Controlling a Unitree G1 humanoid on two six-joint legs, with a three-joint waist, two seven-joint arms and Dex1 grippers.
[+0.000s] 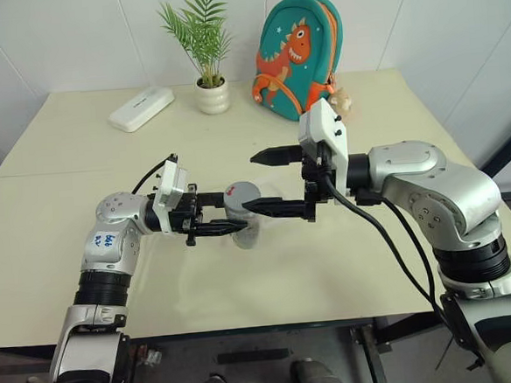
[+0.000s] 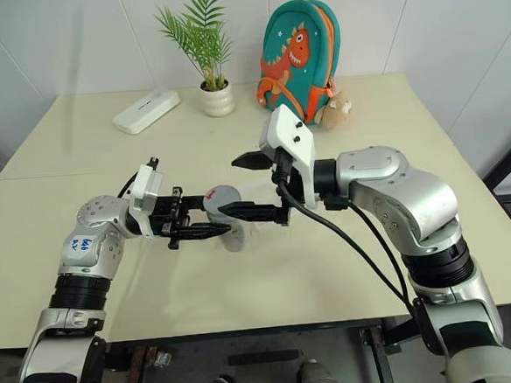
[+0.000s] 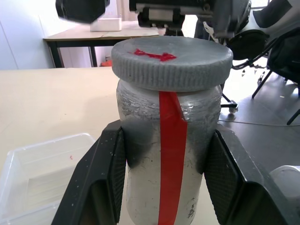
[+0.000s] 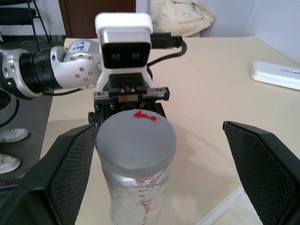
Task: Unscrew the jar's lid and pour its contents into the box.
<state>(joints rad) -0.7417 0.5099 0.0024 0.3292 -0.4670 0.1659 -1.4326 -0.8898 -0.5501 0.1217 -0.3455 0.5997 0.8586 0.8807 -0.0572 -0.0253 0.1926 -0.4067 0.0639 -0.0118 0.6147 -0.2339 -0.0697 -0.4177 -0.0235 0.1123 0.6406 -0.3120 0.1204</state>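
From the head camera, the left claw reaches toward the middle of the table and pinches the jar by its body, holding it upright above the tabletop. The grey lid sits on top of the jar, with a small red mark on it. The right claw comes in from the opposite side with its two black fingers spread wide, one finger above and behind the lid, the other in front of the jar just below the lid's level; neither finger touches it. At the far edge of the table stand a white case, a potted plant and a green dinosaur backpack.

In the left wrist camera, the left claw's fingers press on both sides of the jar's body, a red strip running down the glass between them. The lid is still seated on the jar's neck, red mark on top. The clear plastic box lies on the table below and to one side of the jar, near it.

In the right wrist camera, the right claw's fingers stand well apart, with the lidded jar between them but closer to one finger. A corner of the box shows beside the jar.
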